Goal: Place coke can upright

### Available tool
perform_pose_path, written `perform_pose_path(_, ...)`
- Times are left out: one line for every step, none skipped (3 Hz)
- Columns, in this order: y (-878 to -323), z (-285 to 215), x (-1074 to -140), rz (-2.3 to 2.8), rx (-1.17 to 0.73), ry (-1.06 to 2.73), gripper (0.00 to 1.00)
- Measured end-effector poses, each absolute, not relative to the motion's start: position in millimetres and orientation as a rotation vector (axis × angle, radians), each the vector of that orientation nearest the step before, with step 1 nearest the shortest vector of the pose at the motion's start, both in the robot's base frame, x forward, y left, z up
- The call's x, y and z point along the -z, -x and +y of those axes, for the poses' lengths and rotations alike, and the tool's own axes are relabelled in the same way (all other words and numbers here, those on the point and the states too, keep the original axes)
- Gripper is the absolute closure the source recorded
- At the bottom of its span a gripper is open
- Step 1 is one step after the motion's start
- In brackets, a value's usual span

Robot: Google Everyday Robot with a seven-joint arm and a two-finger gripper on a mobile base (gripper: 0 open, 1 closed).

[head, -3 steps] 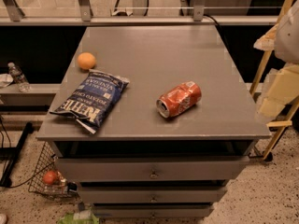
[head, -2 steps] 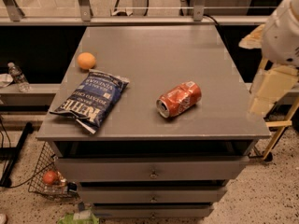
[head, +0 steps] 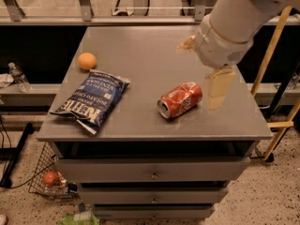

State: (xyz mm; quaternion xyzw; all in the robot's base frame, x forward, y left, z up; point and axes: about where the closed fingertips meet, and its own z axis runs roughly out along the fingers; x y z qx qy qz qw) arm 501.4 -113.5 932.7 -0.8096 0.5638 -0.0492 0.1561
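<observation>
coke can (head: 180, 100) on its side, pincer (head: 200, 74) apart just beside it, blue KETTLE chip bag (head: 91, 101) nearby

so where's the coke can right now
Camera view: the dented red aluminium coke can lies on its side on the grey table, right of the blue chip bag, with the gripper close on its right.

Apparently high front view; jaws upper right.

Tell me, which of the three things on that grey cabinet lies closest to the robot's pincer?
The red coke can, lying on its side right beside the pincer. The blue chip bag and the orange sit much farther away, across the top.
</observation>
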Motion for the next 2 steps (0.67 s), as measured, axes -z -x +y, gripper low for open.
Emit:
perform_pose_path(-522, -95, -906, 1.46, 0.175, 2.484, 0.0)
perform_pose_path(-533, -90, -879, 1.387, 0.248, 2.618, 0.0)
